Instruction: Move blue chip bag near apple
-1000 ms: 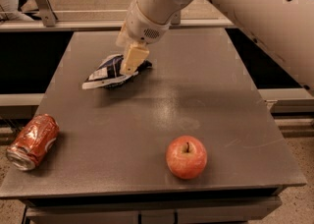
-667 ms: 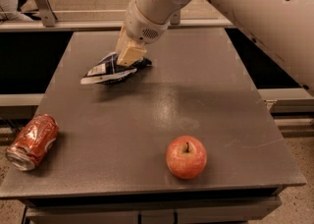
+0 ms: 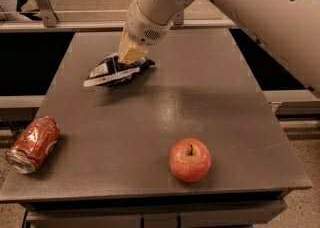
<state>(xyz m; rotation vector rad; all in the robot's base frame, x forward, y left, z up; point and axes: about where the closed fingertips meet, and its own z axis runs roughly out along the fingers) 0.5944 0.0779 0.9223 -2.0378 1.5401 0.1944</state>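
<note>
The blue chip bag (image 3: 114, 71), dark navy foil with white panels and a white edge strip, lies on the far left part of the grey table (image 3: 165, 107). My gripper (image 3: 129, 54) comes down from the upper right and is shut on the bag's top right part. The apple (image 3: 190, 159), red with a yellowish blush and a dark stem, stands near the table's front edge, right of centre and well apart from the bag.
A crushed red soda can (image 3: 33, 143) lies at the table's front left corner. My large white arm (image 3: 240, 7) crosses the upper right of the view. A metal rail (image 3: 100, 17) runs behind the table.
My gripper has shut on the chip bag. The apple and the can have not moved.
</note>
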